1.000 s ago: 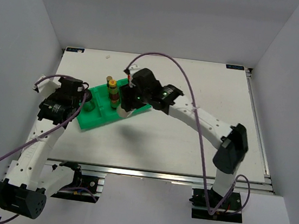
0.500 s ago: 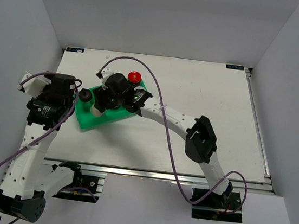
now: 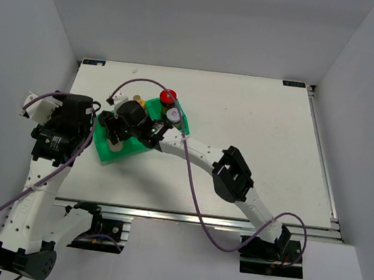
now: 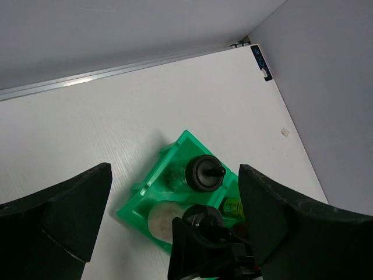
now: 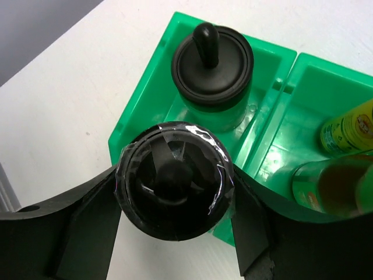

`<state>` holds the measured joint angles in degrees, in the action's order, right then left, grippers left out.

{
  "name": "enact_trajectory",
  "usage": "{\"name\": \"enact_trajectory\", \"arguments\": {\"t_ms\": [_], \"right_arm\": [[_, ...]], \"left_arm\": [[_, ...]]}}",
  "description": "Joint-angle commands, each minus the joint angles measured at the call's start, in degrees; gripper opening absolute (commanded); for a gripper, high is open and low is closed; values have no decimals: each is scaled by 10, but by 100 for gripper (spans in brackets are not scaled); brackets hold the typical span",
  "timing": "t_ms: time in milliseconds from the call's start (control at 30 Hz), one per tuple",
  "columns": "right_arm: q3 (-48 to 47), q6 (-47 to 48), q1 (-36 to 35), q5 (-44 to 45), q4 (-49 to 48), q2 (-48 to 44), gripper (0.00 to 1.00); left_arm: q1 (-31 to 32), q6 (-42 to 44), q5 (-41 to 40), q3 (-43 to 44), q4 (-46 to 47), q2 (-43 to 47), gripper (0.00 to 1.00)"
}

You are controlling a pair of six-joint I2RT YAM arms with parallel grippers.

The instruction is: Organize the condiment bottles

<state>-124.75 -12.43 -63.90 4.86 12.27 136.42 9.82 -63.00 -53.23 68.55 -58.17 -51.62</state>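
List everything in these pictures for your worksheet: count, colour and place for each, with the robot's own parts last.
black-lidded jars: two, black lids; one stands in a corner compartment of the bin, the other is held at the bin's near corner.
slim bottles: two, one yellow, one brownish; together in the next compartment.
red-capped jar: one, red cap; at the bin's far end.
silver-lidded jar: one, silver lid; just nearer than the red-capped jar.
green bin: one, green, divided; left part of the table.
table: one, white.
left gripper: one, black; open and empty, left of the bin.
right gripper: one, black; closed on a black-lidded jar.
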Motion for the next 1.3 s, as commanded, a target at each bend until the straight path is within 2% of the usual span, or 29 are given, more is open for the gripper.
{"name": "enact_trajectory", "arguments": {"t_ms": [0,333,467,567,667,700,767,800,833,867,1067,1267], "right_arm": [[-20,19,-10,26,-69,-5,19],[-28,37,-24,98,-141,48,19],[-55,43,-25,113,-138,68,20],[-52,47,-26,121,-138,74,26],[-52,43,-28,120,-133,78,48],[-51,44,-29,117,-133,77,60],[-52,45,-32,112,-134,71,69],[-52,49,-32,105,-136,68,84],[-52,50,-33,100,-136,60,87],[-48,48,-33,98,-137,54,89],[-6,50,-34,82,-148,-8,89],[87,46,-34,97,-167,-90,89]], "left_arm": [[-2,-2,-16,-8,7,15,98],[-2,6,-12,-29,24,27,98],[-2,10,-13,-30,27,25,98],[-2,10,-13,-30,29,27,98],[-2,10,-12,-33,31,28,98],[-2,10,-12,-33,31,28,98],[-2,10,-12,-32,30,27,98],[-2,10,-12,-32,30,27,98],[-2,10,-12,-32,31,28,98],[-2,11,-11,-31,32,29,98],[-2,17,-4,-27,37,28,98],[-2,32,13,-18,44,25,98]]}}
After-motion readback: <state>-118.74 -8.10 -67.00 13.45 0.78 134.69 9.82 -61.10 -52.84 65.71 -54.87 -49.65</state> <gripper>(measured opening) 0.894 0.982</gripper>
